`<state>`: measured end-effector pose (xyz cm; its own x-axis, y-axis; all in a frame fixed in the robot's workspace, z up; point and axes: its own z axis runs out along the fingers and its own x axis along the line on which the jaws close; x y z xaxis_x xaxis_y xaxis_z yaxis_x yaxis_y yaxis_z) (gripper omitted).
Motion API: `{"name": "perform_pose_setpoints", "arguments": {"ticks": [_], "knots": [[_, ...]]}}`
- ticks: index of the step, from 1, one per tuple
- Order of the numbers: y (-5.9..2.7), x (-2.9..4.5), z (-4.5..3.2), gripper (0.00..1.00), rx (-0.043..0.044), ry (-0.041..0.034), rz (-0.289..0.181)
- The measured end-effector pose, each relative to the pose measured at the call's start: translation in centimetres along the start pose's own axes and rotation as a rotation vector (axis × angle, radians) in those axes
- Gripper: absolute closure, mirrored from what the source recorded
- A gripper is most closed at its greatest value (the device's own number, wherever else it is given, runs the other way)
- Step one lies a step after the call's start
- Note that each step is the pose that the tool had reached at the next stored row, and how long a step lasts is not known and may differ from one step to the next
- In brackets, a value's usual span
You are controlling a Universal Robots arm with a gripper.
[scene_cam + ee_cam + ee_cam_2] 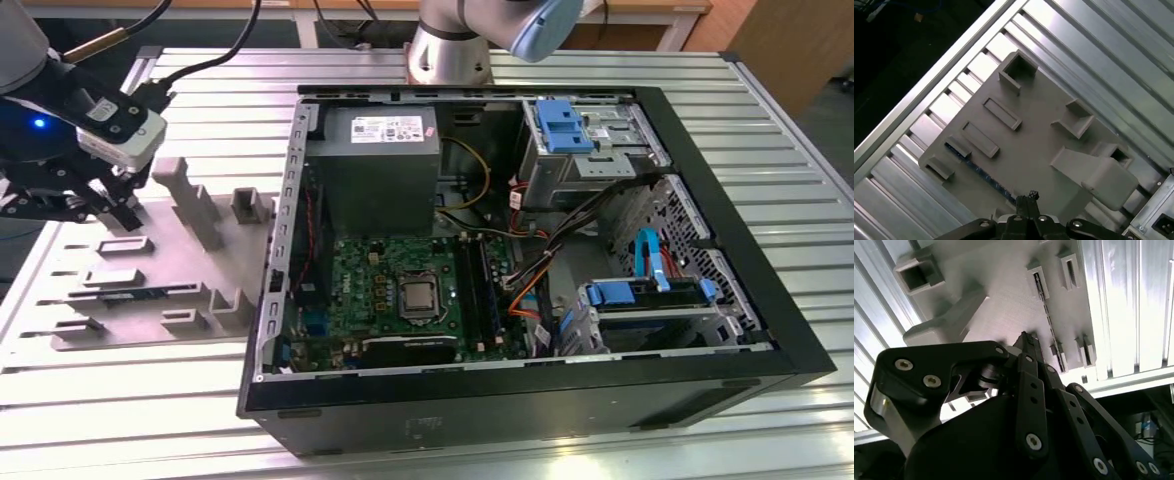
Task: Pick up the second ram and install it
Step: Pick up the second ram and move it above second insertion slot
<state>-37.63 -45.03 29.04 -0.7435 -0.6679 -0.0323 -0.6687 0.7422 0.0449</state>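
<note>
Gripper (123, 215): positioned over the grey fixture tray (187, 270) at the exterior view's left, above its surface and not touching it. In both wrist views the jaws are pressed together to a single narrow tip (1030, 196), with nothing between them.

Second ram (134, 293): seated on edge in a long, narrow slot of the fixture tray, on the part of the tray nearer the exterior camera. In the first wrist view it shows as a thin blue strip (985, 176) running between two small end holders. The gripper is near the stick but apart from it.

Computer case (534, 400): lying on its side with the panel off, just beside the tray at the exterior view's right. The green motherboard (387, 270) is exposed inside.

Tray and case both rest on a slatted aluminium table (134, 400).
</note>
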Motion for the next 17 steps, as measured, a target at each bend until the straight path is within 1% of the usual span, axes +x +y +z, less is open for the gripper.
{"name": "perform_pose_setpoints", "arguments": {"ticks": [17], "knots": [[-0.05, 0.03, 1.04, 0.89, -0.0100, 0.0140, -0.309]]}}
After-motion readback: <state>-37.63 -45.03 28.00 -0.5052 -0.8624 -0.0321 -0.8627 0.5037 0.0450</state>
